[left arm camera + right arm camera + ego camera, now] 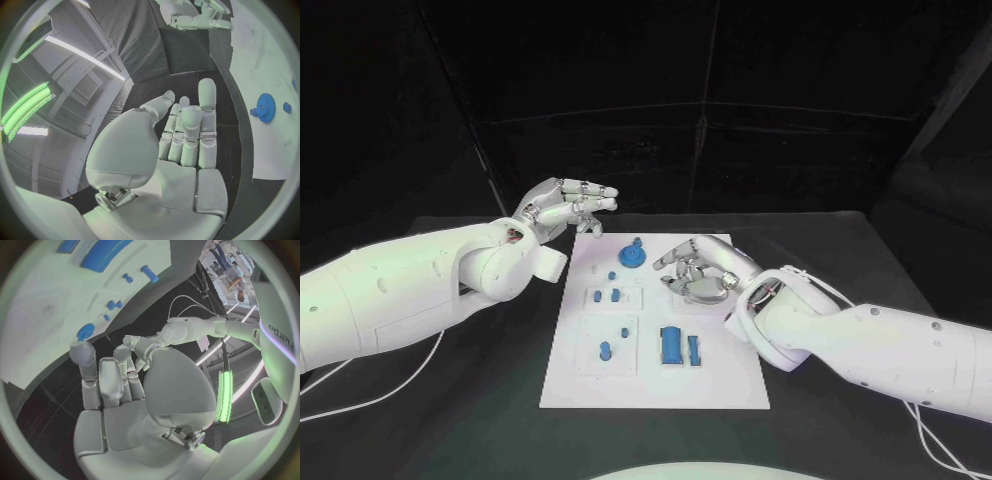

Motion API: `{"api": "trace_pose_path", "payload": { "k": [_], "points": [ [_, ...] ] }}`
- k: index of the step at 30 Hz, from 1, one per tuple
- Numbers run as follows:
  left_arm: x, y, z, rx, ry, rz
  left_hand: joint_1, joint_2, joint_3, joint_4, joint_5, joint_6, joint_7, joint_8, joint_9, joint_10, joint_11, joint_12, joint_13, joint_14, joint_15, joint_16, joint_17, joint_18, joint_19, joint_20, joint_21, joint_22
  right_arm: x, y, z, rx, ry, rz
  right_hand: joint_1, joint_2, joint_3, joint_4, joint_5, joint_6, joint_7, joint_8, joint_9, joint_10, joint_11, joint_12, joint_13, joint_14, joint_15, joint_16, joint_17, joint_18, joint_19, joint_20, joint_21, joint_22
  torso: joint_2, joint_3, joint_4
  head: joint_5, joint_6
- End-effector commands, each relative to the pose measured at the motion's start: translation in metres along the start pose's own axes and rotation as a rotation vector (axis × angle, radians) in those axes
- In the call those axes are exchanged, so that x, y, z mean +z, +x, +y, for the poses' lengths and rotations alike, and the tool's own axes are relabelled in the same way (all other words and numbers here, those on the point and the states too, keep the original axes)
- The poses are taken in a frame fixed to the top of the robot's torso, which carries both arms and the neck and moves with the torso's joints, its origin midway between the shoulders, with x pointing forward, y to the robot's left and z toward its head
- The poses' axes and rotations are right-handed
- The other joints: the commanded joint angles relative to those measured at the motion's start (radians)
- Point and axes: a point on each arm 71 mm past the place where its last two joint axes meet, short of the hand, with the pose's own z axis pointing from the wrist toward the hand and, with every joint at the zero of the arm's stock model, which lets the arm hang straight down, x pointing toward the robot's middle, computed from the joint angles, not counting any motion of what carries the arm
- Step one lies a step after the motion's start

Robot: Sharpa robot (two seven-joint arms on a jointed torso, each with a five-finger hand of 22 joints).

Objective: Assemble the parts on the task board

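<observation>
While the flat white rectangular task board [655, 340] lies in the middle of the black table [848, 250], the silver many-fingered left hand [567, 207] hovers over the table just off the board's far left corner, its fingers extended with nothing seen between them. In the left wrist view those fingers [187, 127] extend fairly straight from the palm, and the blue toothed gear-shaped part [266, 107] stands on the board off to one side of them, well apart from the hand. From the head camera that same gear [632, 256] sits near the board's far edge, between the two hands. The silver right hand [695, 274] hangs over the board's right side, just beside the gear, with its fingers bent downward; it seems to hold nothing, though the fingertips are too small there to be sure. The right wrist view shows its fingers [100, 375] held together and fairly straight above the board's edge, with nothing in them. Nearer the robot, small blue pegs [606, 295] lie left of the right hand, and long blue bar-shaped parts [676, 346] rest in a recess closer still
</observation>
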Motion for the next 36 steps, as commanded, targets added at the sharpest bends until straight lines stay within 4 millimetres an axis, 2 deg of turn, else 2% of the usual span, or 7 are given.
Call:
{"api": "trace_pose_path", "payload": {
  "k": [1, 11, 23, 24, 28, 35, 36],
  "points": [
    [0.003, -0.01, -0.003, 0.006, 0.056, -0.039, -0.014, 0.003, -0.009, 0.004, -0.001, 0.008, -0.008, 0.008, 0.002, -0.008, -0.003, 0.0, 0.0, -0.004, -0.005, -0.003, -0.006, 0.016, -0.004, -0.005, -0.006, -0.002, 0.005, -0.024, -0.021, 0.264, 0.04, -0.046, -0.006, 0.005, -0.02, 0.003, -0.029, 0.008, 0.0, 0.005, 0.0, -0.112, 0.004, -0.202, -0.155, -0.102, 0.002, -0.22, -0.244, 0.042, -0.13, -0.002, -0.191, -0.217, -0.028, -0.0056, -0.0068, 0.0, 0.028],
    [0.003, -0.048, 0.012, -0.031, 0.071, -0.24, -0.012, 0.016, -0.017, 0.015, 0.001, 0.035, -0.004, 0.017, -0.002, -0.023, 0.01, -0.035, -0.023, -0.217, 0.017, -0.295, -0.248, 0.007, -0.195, 0.013, -0.147, -0.074, 0.017, -0.068, -0.082, 0.546, 0.106, -0.175, 0.006, 0.019, -0.065, 0.016, -0.111, -0.016, 0.044, 0.006, -0.001, -0.245, 0.076, -0.575, -0.555, -0.416, 0.102, -0.865, -0.689, 0.025, -0.343, 0.078, -0.57, -0.451, -0.07, -0.0106, -0.0276, 0.008, 0.078],
    [0.001, -0.04, 0.029, -0.034, 0.057, -0.283, -0.022, 0.003, -0.05, 0.04, -0.003, -0.035, 0.02, -0.058, -0.005, -0.151, 0.096, -0.189, -0.034, -0.436, 0.158, -0.819, -0.515, -0.015, -0.576, 0.146, -0.506, -0.324, 0.021, -0.086, -0.115, 0.67, 0.13, -0.3, 0.017, 0.046, -0.225, 0.037, -0.113, -0.068, 0.059, -0.008, -0.003, -0.216, 0.105, -0.691, -0.873, -0.457, 0.161, -1.143, -0.976, 0.047, -0.311, 0.165, -0.907, -0.706, -0.079, -0.0058, -0.0257, -0.001, 0.095],
    [0.002, -0.038, 0.031, -0.036, 0.027, -0.234, -0.411, 0.079, -0.149, 0.073, -0.05, -0.317, -0.039, -0.129, -0.07, -0.442, 0.036, -0.251, -0.095, -0.69, 0.101, -0.896, -0.564, -0.066, -0.772, 0.064, -0.533, -0.423, 0.021, -0.082, -0.116, 0.576, 0.176, -0.271, -0.373, 0.119, -0.296, 0.058, -0.194, -0.351, -0.004, -0.072, -0.07, -0.504, 0.054, -0.74, -0.907, -0.761, 0.118, -1.169, -1.008, -0.016, -0.586, 0.086, -0.949, -0.747, -0.079, -0.0075, -0.0248, -0.001, 0.093],
    [0.001, -0.035, 0.032, -0.035, 0.025, -0.239, -0.509, 0.079, -0.181, 0.073, -0.05, -0.392, -0.053, -0.129, -0.07, -0.525, 0.026, -0.251, -0.095, -0.748, 0.094, -0.933, -0.587, -0.066, -0.829, 0.053, -0.62, -0.459, 0.02, -0.081, -0.113, 0.587, 0.177, -0.282, -0.45, 0.119, -0.327, 0.058, -0.207, -0.412, -0.018, -0.072, -0.07, -0.56, 0.046, -0.754, -0.938, -0.813, 0.109, -1.192, -1.038, -0.016, -0.628, 0.071, -0.981, -0.775, -0.08, -0.0041, -0.0167, -0.002, 0.096],
    [-0.004, -0.015, 0.037, -0.025, 0.014, -0.275, -0.699, 0.079, -0.23, 0.073, -0.05, -0.531, -0.081, -0.129, -0.07, -0.668, -0.002, -0.251, -0.095, -0.871, 0.069, -0.972, -0.612, -0.081, -0.927, 0.014, -0.62, -0.509, 0.012, -0.071, -0.097, 0.661, 0.189, -0.355, -0.648, 0.119, -0.368, 0.058, -0.248, -0.558, -0.05, -0.072, -0.07, -0.705, 0.021, -0.779, -0.961, -0.965, 0.087, -1.268, -1.061, -0.043, -0.764, 0.032, -1.009, -0.802, -0.088, 0.0138, 0.0264, -0.009, 0.115],
    [-0.005, -0.011, 0.037, -0.023, 0.012, -0.283, -0.725, 0.079, -0.237, 0.073, -0.05, -0.55, -0.085, -0.129, -0.07, -0.687, -0.006, -0.251, -0.095, -0.888, 0.066, -0.978, -0.615, -0.087, -0.94, 0.009, -0.62, -0.516, 0.01, -0.069, -0.094, 0.677, 0.194, -0.37, -0.672, 0.119, -0.373, 0.058, -0.253, -0.576, -0.054, -0.072, -0.07, -0.723, 0.018, -0.782, -0.964, -0.984, 0.017, -1.268, -1.131, -0.044, -0.781, 0.027, -1.012, -0.805, -0.088, 0.0156, 0.0307, -0.01, 0.117]
  ]
}}
